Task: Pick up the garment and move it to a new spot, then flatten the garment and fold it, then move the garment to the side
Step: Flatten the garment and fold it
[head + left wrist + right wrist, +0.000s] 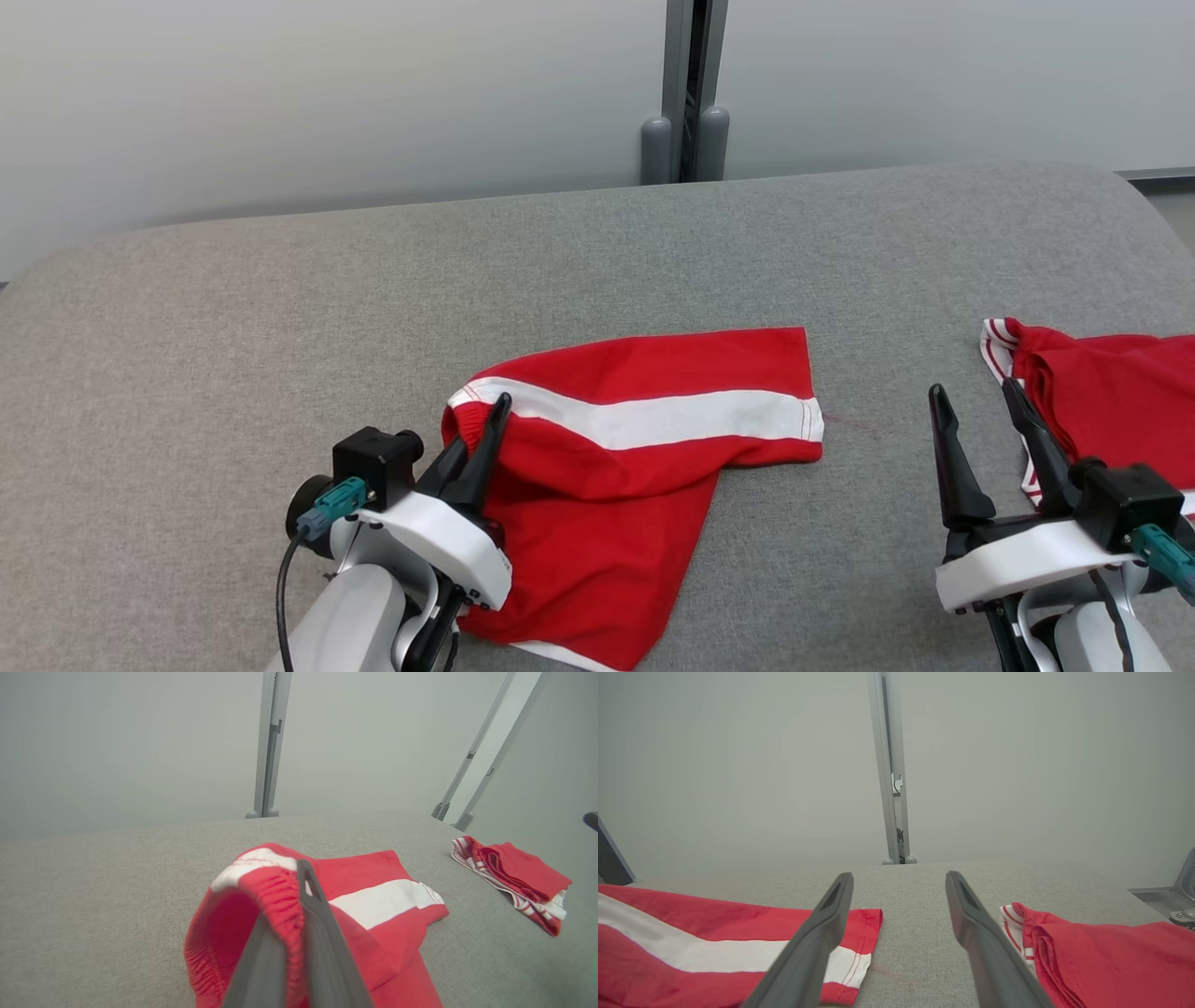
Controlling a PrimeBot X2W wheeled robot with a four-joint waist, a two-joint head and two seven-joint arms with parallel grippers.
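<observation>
The left gripper [498, 415], close to the near edge of the grey fabric-covered table [280, 299], has its two dark fingers pressed together on the gathered elastic waistband [275, 896] of the red shorts with a broad white stripe [653, 411]. That corner is raised, so the waist opening stands up as a loop. I cannot tell for sure whether one layer or both layers of the band sit between the fingers. The rest of the shorts lies on the table, with one leg running to the right and the other toward the near edge. The cloth looks thin, light and limp, so it will probably sag and trail from any single hold. The thick elastic band seems the firmest place to take it, and a second hold farther along the band would likely help to spread it flat. The right gripper [976, 394] has its fingers wide apart and holds nothing. It is above the bare table, between the striped leg hem and a folded red and white garment [1111, 383]. Beyond the table stands a grey metal post [686, 93].
</observation>
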